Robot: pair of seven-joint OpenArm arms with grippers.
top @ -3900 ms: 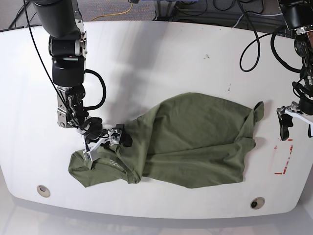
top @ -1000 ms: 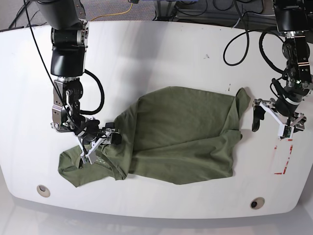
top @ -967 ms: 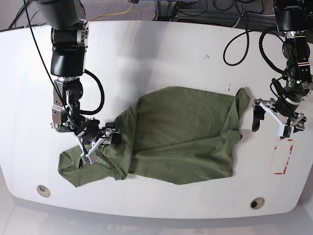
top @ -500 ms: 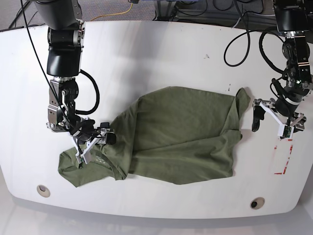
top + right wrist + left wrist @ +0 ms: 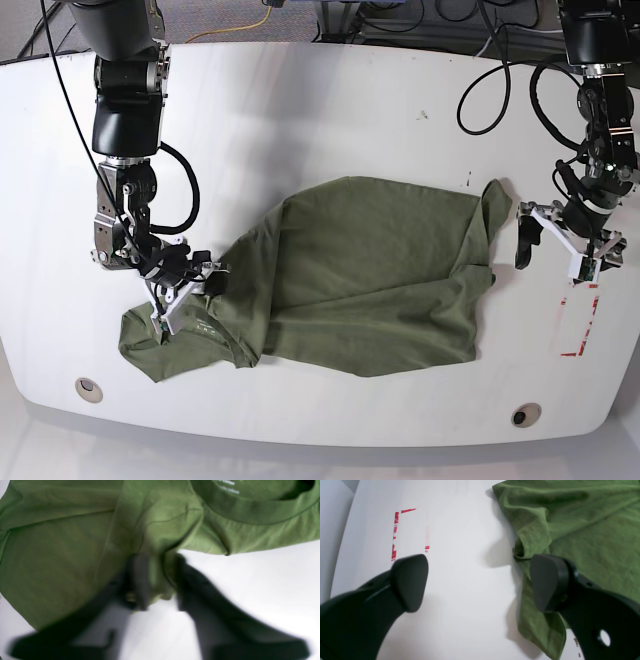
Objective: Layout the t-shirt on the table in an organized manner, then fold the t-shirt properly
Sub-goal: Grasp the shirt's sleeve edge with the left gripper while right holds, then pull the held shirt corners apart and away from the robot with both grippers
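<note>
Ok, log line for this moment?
phase: layout | right end effector: closing on t-shirt near collar | left end effector: open, beside shirt edge

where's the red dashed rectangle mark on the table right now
In the base view the red dashed rectangle mark lies near the table's right edge, just below the open left gripper and right of the t-shirt.

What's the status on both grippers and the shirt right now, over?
Right gripper closing on a fold of the t-shirt near the collar. Left gripper open, empty, at the shirt's edge. Shirt rumpled on the table. Nothing in the way.
</note>
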